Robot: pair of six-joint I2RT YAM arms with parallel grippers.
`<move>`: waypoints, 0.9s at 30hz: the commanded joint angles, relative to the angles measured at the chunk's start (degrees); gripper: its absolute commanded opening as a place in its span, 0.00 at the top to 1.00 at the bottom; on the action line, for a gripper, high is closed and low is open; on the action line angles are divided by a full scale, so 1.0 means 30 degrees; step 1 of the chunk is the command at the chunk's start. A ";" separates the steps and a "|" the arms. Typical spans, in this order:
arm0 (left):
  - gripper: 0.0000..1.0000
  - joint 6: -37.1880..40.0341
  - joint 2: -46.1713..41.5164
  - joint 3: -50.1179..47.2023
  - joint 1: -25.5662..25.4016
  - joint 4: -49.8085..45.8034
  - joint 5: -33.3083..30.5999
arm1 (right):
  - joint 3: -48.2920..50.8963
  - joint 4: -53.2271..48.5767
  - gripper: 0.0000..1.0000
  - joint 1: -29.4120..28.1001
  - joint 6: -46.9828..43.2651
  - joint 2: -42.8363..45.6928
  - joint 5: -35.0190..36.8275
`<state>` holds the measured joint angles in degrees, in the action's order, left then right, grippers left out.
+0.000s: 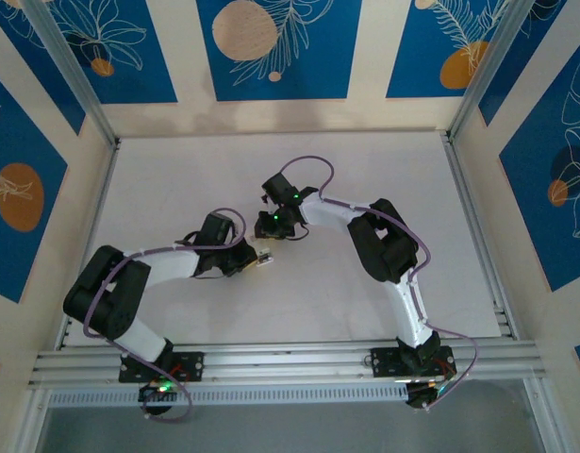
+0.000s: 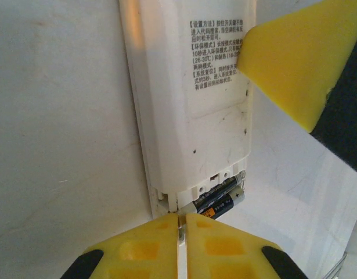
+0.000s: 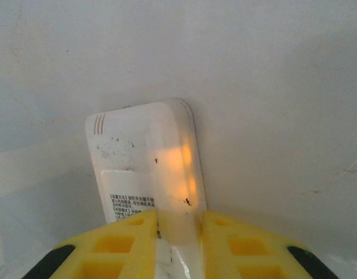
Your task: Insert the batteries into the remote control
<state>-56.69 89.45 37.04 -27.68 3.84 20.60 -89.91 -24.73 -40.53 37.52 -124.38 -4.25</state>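
**Left pincer** (image 2: pixel 179 224): sits at the battery end of the remote control (image 2: pixel 190 116). Its yellow pads are all but touching, with a thin pale sliver between them. Whether that sliver is the remote's lip cannot be told.

**Remote control:** lies back-up on the white desk (image 1: pixel 176 179), printed label uppermost. Its long axis runs from the left pincer to the right pincer (image 3: pixel 178 224).

**Batteries** (image 2: pixel 220 199): two dark cells lie side by side in the bay at the remote's end nearest the left pincer. They are half hidden under the edge of the back panel and lie crosswise to the remote's long axis. They look seated but not yet covered.

**Right pincer:** stands over the remote's opposite half, narrowly parted. Its tips are above the label rather than around the body, and contact cannot be confirmed.

**Judgement:** closing the bay would act along the long axis. The left arm is nearer that end, and the right is placed to steady the remote.
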 commanded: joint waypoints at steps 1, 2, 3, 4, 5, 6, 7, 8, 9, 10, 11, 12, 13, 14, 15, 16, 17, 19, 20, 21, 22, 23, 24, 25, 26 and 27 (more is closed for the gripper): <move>0.90 0.0304 0.0301 0.0508 -0.0235 -0.0148 0.0156 | 0.0137 -0.1571 0.74 -0.0284 -0.0304 -0.0641 0.0333; 0.90 0.0504 0.0330 0.0587 -0.0263 -0.0412 0.0063 | 0.0172 -0.1542 0.74 -0.0280 -0.0285 -0.0642 0.0333; 0.90 0.0709 0.0341 0.0682 -0.0293 -0.0730 -0.0037 | 0.0175 -0.1570 0.74 -0.0288 -0.0284 -0.0641 0.0310; 0.90 0.0978 0.0397 0.0825 -0.0365 -0.1049 -0.0174 | 0.0153 -0.1552 0.74 -0.0288 -0.0282 -0.0671 0.0297; 0.90 0.1266 0.0460 0.1015 -0.0426 -0.1449 -0.0255 | 0.0143 -0.1569 0.74 -0.0288 -0.0260 -0.0670 0.0280; 0.89 0.1596 0.0553 0.1248 -0.0512 -0.1900 -0.0408 | 0.0143 -0.1521 0.74 -0.0285 -0.0262 -0.0672 0.0277; 0.87 0.1921 0.0649 0.1491 -0.0563 -0.2310 -0.0519 | 0.0128 -0.1514 0.74 -0.0286 -0.0257 -0.0693 0.0278; 0.85 0.2148 0.0767 0.1653 -0.0661 -0.2557 -0.0643 | 0.0135 -0.1533 0.74 -0.0315 -0.0223 -0.0701 0.0275; 0.84 0.2369 0.0919 0.1865 -0.0761 -0.2832 -0.0814 | 0.0142 -0.1520 0.74 -0.0315 -0.0219 -0.0679 0.0274; 0.83 0.2494 0.1054 0.1972 -0.0835 -0.3008 -0.0882 | 0.0143 -0.1526 0.74 -0.0317 -0.0230 -0.0670 0.0274; 0.82 0.2589 0.1159 0.2064 -0.0857 -0.3153 -0.0922 | 0.0111 -0.1520 0.74 -0.0295 -0.0208 -0.0670 0.0260; 0.82 0.2635 0.1221 0.2123 -0.0868 -0.3379 -0.1072 | 0.0073 -0.1568 0.74 -0.0315 -0.0215 -0.0625 0.0267; 0.82 0.2682 0.1231 0.2163 -0.0850 -0.3540 -0.1244 | 0.0049 -0.1603 0.74 -0.0312 -0.0230 -0.0597 0.0274; 0.82 0.2792 0.1190 0.2184 -0.0875 -0.3734 -0.1397 | 0.0039 -0.1640 0.74 -0.0315 -0.0263 -0.0475 0.0302; 0.81 0.2862 0.1137 0.2236 -0.0880 -0.3967 -0.1566 | 0.0035 -0.1696 0.74 -0.0324 -0.0257 -0.0355 0.0375; 0.81 0.2900 0.1050 0.2272 -0.0862 -0.4095 -0.1700 | 0.0081 -0.1715 0.74 -0.0317 -0.0259 -0.0223 0.0456; 0.79 0.2974 0.0927 0.2285 -0.0858 -0.4175 -0.1790 | 0.0083 -0.1768 0.74 -0.0309 -0.0259 -0.0056 0.0536; 0.76 0.2995 0.0723 0.2365 -0.0880 -0.4247 -0.1828 | 0.0089 -0.1813 0.73 -0.0266 -0.0291 0.0257 0.0610; 0.75 0.3005 0.0567 0.2416 -0.0865 -0.4256 -0.1799 | 0.0065 -0.1860 0.73 -0.0259 -0.0318 0.0434 0.0643; 0.73 0.3013 0.0431 0.2504 -0.0875 -0.4282 -0.1777 | 0.0036 -0.1943 0.73 -0.0231 -0.0333 0.0620 0.0692; 0.72 0.3016 0.0304 0.2564 -0.0864 -0.4324 -0.1770 | 0.0057 -0.1977 0.72 -0.0200 -0.0346 0.0820 0.0713; 0.70 0.3008 0.0139 0.2619 -0.0873 -0.4354 -0.1795 | 0.0070 -0.1981 0.72 -0.0142 -0.0322 0.1058 0.0742; 0.69 0.3014 -0.0043 0.2704 -0.0865 -0.4464 -0.1884 | 0.0098 -0.2025 0.71 -0.0058 -0.0318 0.1284 0.0772; 0.69 0.3022 -0.0185 0.2755 -0.0880 -0.4575 -0.1957 | 0.0130 -0.2041 0.70 -0.0002 -0.0293 0.1464 0.0826; 0.68 0.3070 -0.0369 0.2800 -0.0876 -0.4714 -0.2081 | 0.0157 -0.2063 0.70 0.0064 -0.0290 0.1673 0.0883; 0.68 0.3104 -0.0522 0.2852 -0.0868 -0.4866 -0.2213 | 0.0200 -0.2112 0.69 0.0092 -0.0288 0.1872 0.0982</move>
<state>-48.86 90.11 43.88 -29.89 -7.84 15.99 -89.86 -28.08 -40.49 37.52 -122.43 -2.50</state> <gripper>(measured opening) 0.313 0.305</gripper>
